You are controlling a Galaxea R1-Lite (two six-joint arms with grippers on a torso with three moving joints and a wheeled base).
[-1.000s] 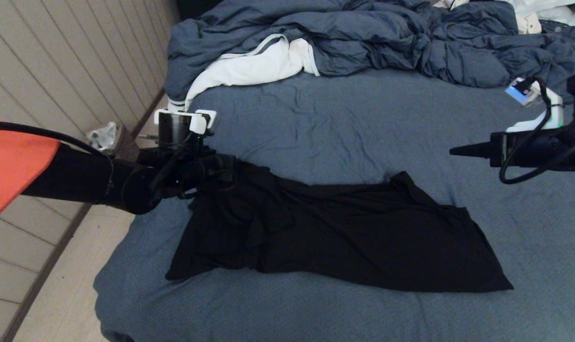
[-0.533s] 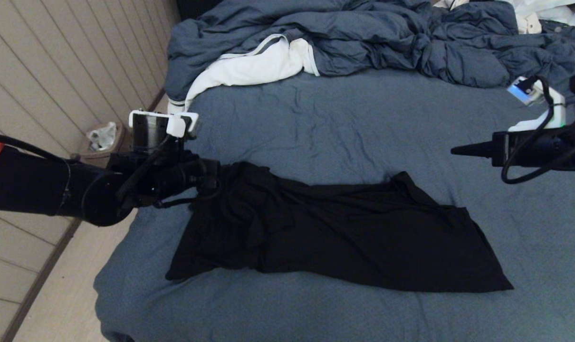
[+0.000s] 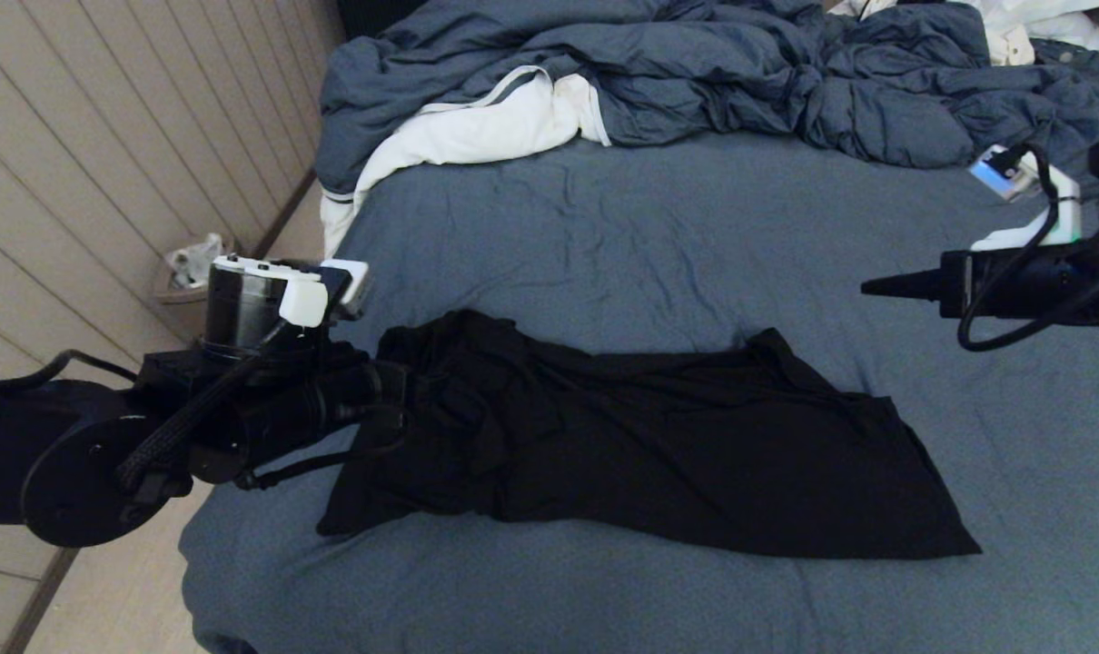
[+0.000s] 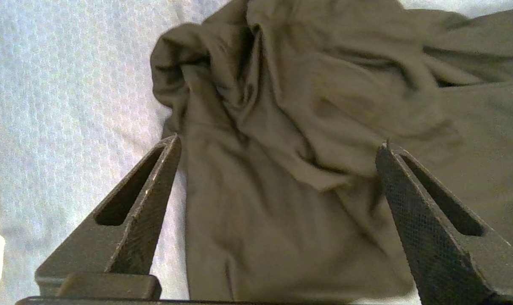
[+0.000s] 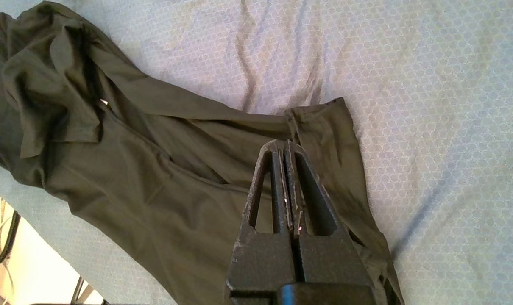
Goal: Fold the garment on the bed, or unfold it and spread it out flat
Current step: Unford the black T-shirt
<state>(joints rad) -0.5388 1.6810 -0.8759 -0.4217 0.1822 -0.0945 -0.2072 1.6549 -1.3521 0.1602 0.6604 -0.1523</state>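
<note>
One second on, the left gripper (image 4: 277, 146) had spread its jaws, released the garment's (image 3: 640, 445) bunched end onto the bed (image 3: 658, 227) and withdrawn, while the right gripper (image 5: 286, 146), jaws pressed together, hung aside; spreading remained unfinished.

I count one black garment (image 3: 640, 445), one bed (image 3: 677, 245), one rumpled blue-grey duvet (image 3: 695, 73), one white cloth (image 3: 477, 127), one small bin (image 3: 191, 268) on the floor, two grippers: left gripper (image 4: 277, 146), right gripper (image 3: 867, 288)
</note>
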